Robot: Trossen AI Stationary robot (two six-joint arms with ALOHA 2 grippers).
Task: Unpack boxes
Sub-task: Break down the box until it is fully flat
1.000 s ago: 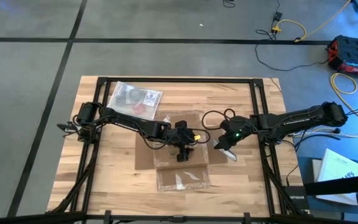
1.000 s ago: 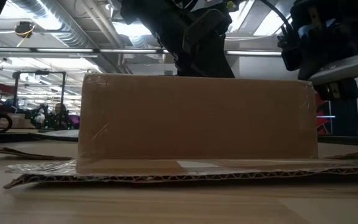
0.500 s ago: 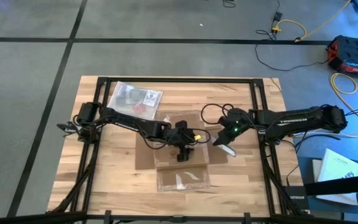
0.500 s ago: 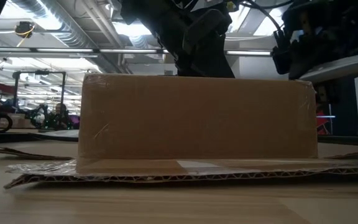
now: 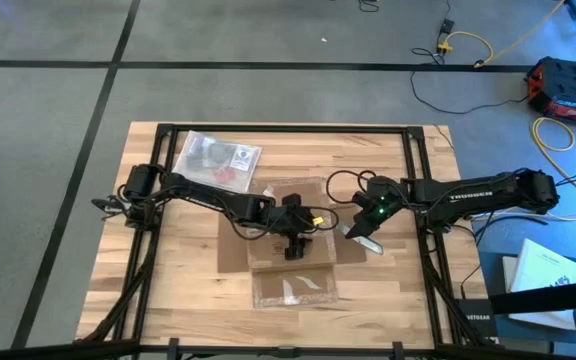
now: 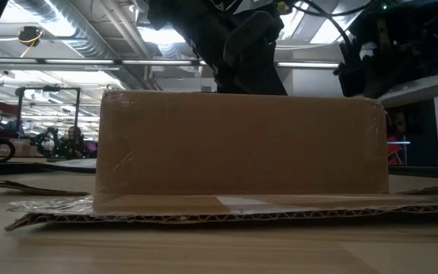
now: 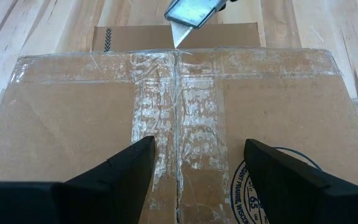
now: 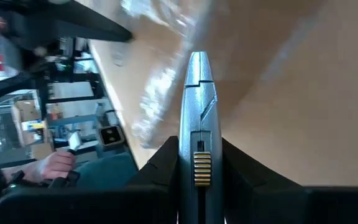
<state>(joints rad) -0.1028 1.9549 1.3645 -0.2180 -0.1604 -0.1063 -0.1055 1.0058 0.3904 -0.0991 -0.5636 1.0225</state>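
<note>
The shallow brown cardboard box (image 5: 265,252) lies flat on the table's middle, with shiny clear tape strips (image 7: 176,118) crossing its top. My left gripper (image 5: 293,248) is above the box top, open, with its fingers (image 7: 120,171) on either side of the taped seam. My right gripper (image 5: 368,228) is at the box's right side, shut on a silver utility knife (image 5: 360,238). The knife's blade (image 7: 180,34) points at the seam at the top's right edge. In the low view the box (image 6: 242,144) hides where the arms meet it. My left gripper (image 7: 197,149) comes at the box top from above, fingers spread over the tape cross. The box's front edge hides their tips in the low view, so I cannot tell whether they touch. My right gripper (image 8: 197,146) pinches the knife's handle (image 8: 197,165) between its two fingers, beside the yellow slider. The fingers cross the knife, which sticks out on both sides of them. It is lifted clear of the table and slants down toward the box's right edge.
A clear plastic bag (image 5: 218,157) with a small red object (image 5: 230,172) lies at the table's far left. A flat cardboard sheet with tape (image 5: 294,290) lies on the box's near side. Black frame rails (image 5: 413,180) border the table. Bare wood shows on the near left.
My right gripper, with the knife, has shifted a little toward the table's left, toward the box. The box and my left gripper have kept still.
</note>
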